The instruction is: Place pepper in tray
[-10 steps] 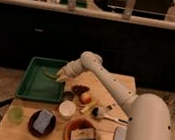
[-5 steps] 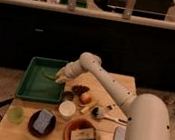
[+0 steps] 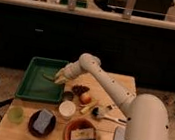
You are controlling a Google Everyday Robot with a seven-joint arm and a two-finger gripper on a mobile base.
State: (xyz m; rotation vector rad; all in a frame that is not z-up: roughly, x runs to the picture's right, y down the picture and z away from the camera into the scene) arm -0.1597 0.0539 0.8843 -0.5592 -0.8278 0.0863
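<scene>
the slender, curved green pepper (image 3: 49, 77) is held over the smooth dark-green plastic tray (image 3: 33, 89) at the wooden table's (image 3: 124, 82) far left corner, its long axis running roughly left to right. the gripper (image 3: 61, 77) is gripping it at its right end. both are showing as shifted slightly since a moment earlier.

We see a cream-white arm (image 3: 112, 91): smooth, rounded tube segments, glossy shell. There's a bulbous joint (image 3: 89, 62) at the far end and a row of small dark dots along the link. It thickens to a fat cylinder lower right. The pale tool (image 3: 60, 77) is over the right edge of the tray (image 3: 28, 82).
</scene>
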